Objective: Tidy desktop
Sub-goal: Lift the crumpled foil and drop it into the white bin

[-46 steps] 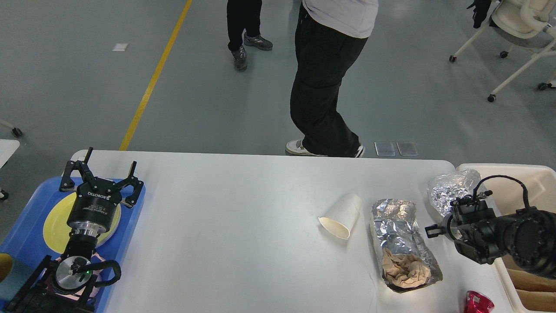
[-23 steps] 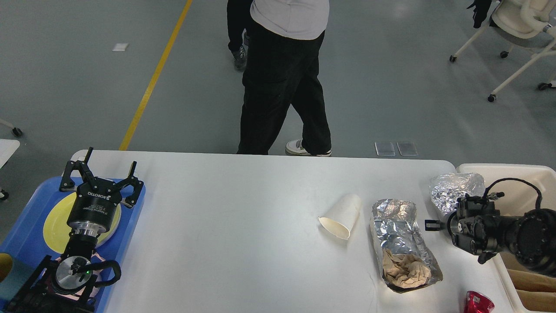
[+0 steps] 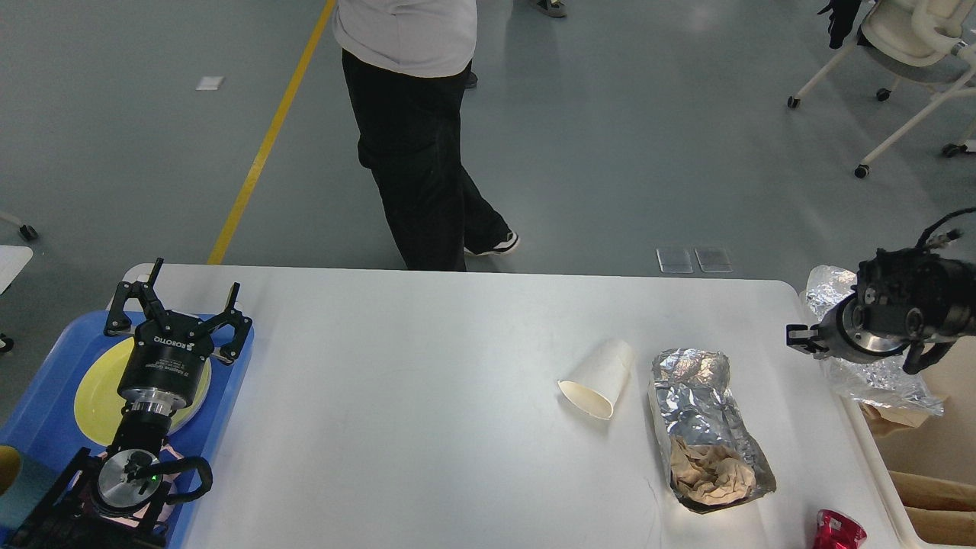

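The white desktop (image 3: 427, 396) carries a white paper cup (image 3: 598, 377) lying on its side and an open foil sheet (image 3: 698, 396) holding crumpled brown paper (image 3: 709, 473). A red wrapper (image 3: 837, 530) lies at the front right edge. My right gripper (image 3: 827, 335) is shut on a crumpled foil wad (image 3: 877, 381) and holds it in the air over the desktop's right edge and the cream bin (image 3: 884, 488). My left gripper (image 3: 179, 309) is open and empty above the blue tray (image 3: 46, 396) at the left.
A yellow plate (image 3: 95, 389) lies on the blue tray. Brown paper (image 3: 934, 496) lies in the bin. A person (image 3: 415, 152) walks just beyond the desktop's far edge. A wheeled chair (image 3: 915, 46) stands at the back right.
My right gripper has lifted the foil wad off the desktop and raised it almost straight up. The person has walked left. The left arm has not moved.
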Robot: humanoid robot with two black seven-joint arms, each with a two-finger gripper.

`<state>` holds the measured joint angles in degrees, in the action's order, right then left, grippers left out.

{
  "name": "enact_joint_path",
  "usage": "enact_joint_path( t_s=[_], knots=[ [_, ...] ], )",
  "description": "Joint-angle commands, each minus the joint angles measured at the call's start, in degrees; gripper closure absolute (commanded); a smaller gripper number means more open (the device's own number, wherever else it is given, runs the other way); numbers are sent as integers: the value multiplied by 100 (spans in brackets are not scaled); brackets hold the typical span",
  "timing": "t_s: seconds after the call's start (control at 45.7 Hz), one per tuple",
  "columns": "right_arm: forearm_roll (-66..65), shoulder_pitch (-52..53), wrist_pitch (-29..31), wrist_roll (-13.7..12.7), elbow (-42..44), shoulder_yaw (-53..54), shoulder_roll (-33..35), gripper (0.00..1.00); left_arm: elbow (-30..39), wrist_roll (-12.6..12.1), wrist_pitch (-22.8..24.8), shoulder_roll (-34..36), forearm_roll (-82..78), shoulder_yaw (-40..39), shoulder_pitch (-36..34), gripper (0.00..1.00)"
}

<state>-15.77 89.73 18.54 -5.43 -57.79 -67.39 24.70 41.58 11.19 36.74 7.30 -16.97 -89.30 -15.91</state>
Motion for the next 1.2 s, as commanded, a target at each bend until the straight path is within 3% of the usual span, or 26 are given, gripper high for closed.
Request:
enact_joint_path(
  t_s=[0.0, 0.175, 0.328, 0.634, 0.722, 0.875, 0.984, 1.181],
  knots=[
    [364, 1335, 896, -11, -881, -414, 105, 100, -1, 6, 0, 0, 0, 0, 0, 4],
    [1006, 3137, 1107, -37, -2261, -1442, 26, 100, -1, -3, 0, 0, 0, 0, 0, 4],
    [1155, 3877, 1037, -54, -3079, -1909, 35, 100, -1, 6, 0, 0, 0, 0, 0, 4],
    [1375, 3991, 642, -55, -3194, -2340, 96, 100, -1, 6, 0, 0, 0, 0, 0, 4],
    [1375, 3562, 212, -63, -2826, -2454, 377, 100, -1, -3, 0, 0, 0, 0, 0, 4],
    [1410, 1849, -395, -134, -1500, -2218, 772, 100, -1, -3, 0, 0, 0, 0, 0, 4],
    [1402, 443, -588, -134, -489, -1331, 1115, 100, -1, 6, 0, 0, 0, 0, 0, 4],
    [1402, -2150, -650, -134, 1760, 23, 1028, 100, -1, 6, 0, 0, 0, 0, 0, 4]
  ],
)
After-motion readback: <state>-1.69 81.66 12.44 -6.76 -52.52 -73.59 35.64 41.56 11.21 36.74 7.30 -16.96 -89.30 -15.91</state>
